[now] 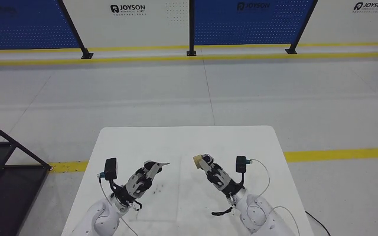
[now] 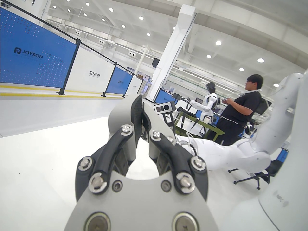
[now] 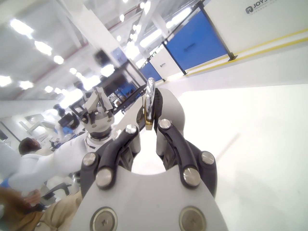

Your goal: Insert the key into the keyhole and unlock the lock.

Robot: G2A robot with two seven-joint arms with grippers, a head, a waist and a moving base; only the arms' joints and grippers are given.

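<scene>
Your left gripper (image 1: 155, 167) is clamped on the small silver metal key (image 1: 163, 164), its blade pointing toward the brass padlock with a steel shackle (image 3: 149, 106) pinched in your right gripper (image 1: 205, 161), both held near but apart above the white table (image 1: 183, 138).

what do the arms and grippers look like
The left arm and right arm are smooth white shells. The left gripper and right gripper have pale grey fingers with black ribbed pads, black link bars and silver screws on a grey base. Each wrist carries a small black camera with a thin white cable.
</scene>
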